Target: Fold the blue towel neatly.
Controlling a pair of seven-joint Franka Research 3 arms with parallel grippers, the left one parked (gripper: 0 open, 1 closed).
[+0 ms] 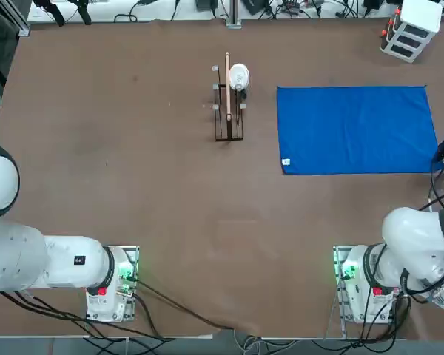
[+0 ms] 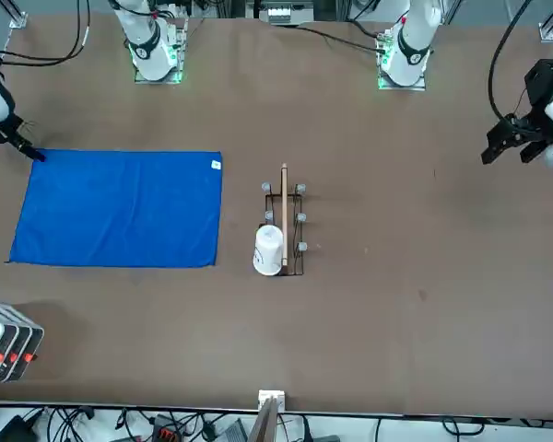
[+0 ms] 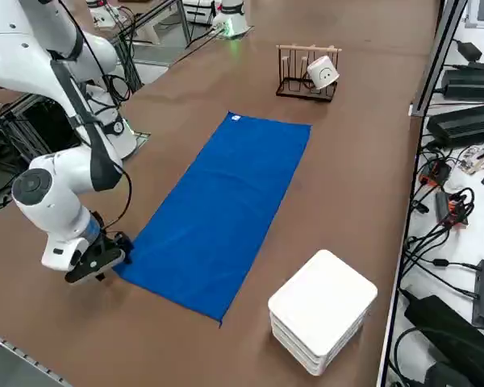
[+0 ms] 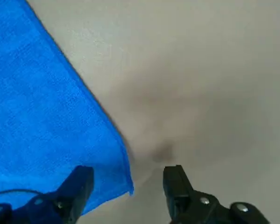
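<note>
Blue towel (image 1: 355, 129), flat and unfolded, right half of the top view, upper part; small white tag at its lower-left corner there. Right gripper (image 4: 128, 186) at the towel's near right corner, right edge of the top view; fingers spread, nothing pinched, towel corner showing between them in the wrist view. Wire stand (image 1: 229, 111) with wooden rod and white cup (image 1: 239, 77), upper middle of the top view, apart from towel. White stacked box (image 1: 412, 28), upper right, also apart.
</note>
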